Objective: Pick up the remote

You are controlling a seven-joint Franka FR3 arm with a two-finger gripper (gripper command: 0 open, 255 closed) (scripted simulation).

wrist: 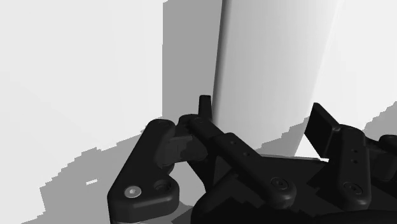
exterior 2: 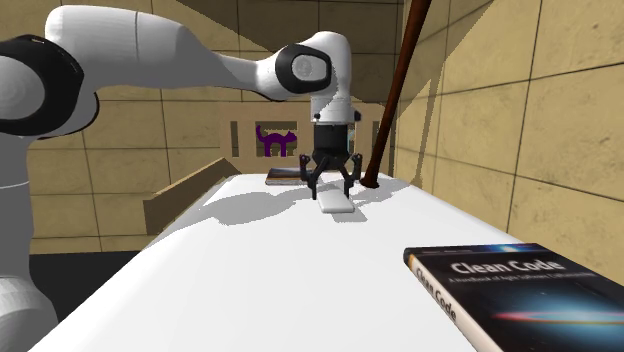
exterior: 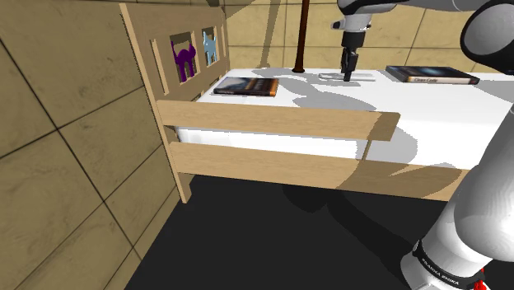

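The remote [exterior 2: 337, 204] is a plain white flat slab seen against the white bed top [exterior 2: 250, 270], near its far end. My black gripper [exterior 2: 333, 186] comes straight down onto it, one finger on each long side. In the shoulder view the gripper [exterior: 348, 72] stands upright on the pale remote [exterior: 362, 77]. In the wrist view the remote [wrist: 273, 70] runs between the two fingertips, and the gripper [wrist: 261, 114] is open around it, with each finger near an edge. The remote looks level with the bed top; I cannot tell if it is lifted.
A "Clean Code" book [exterior: 432, 75] [exterior 2: 510, 290] lies on the bed on one side of the remote. A second book [exterior: 245, 86] lies near the wooden headboard [exterior: 177, 58] with cat cut-outs. A dark brown pole [exterior 2: 395, 100] rises just beyond the remote. Wooden rails [exterior: 280, 122] edge the bed.
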